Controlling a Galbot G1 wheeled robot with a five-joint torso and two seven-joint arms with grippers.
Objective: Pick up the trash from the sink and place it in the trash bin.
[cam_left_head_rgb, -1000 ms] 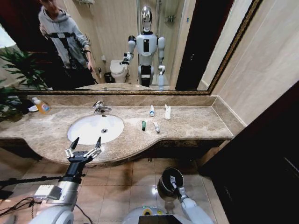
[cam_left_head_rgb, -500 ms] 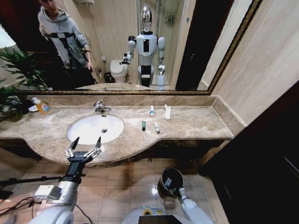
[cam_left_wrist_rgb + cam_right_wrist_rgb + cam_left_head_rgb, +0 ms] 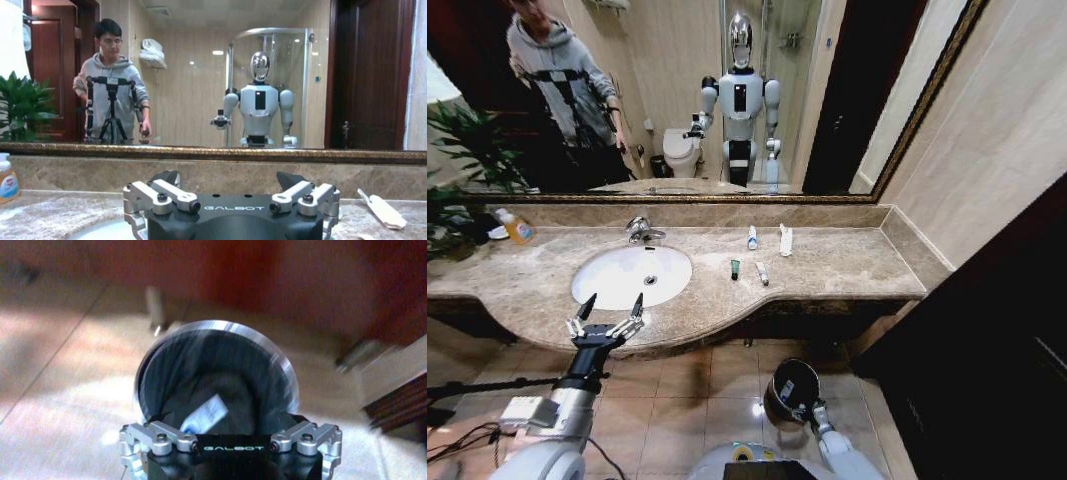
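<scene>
Left hand point(image 3: 607, 312): fingers spread wide, empty, poised at bench point(image 3: 847, 268) edge, 6 o'clock of sink point(image 3: 632, 275) | right hand point(image 3: 805, 402): above trash bin point(image 3: 789, 388), grip wide open | one packet point(image 3: 205, 413) lay inside bin; four trash items point(image 3: 763, 273) remained at sink's 3 o'clock.

My sink point(image 3: 632, 276) is a white oval basin with nothing in it, set in brown marble. Four bits of trash lie on the counter to its right: a dark green tube point(image 3: 735, 268), a white tube point(image 3: 762, 273), a blue-capped tube point(image 3: 752, 237), a white packet point(image 3: 785, 239). A fifth packet point(image 3: 207, 412) lies inside my black, metal-rimmed bin point(image 3: 777, 388) on the floor.
</scene>
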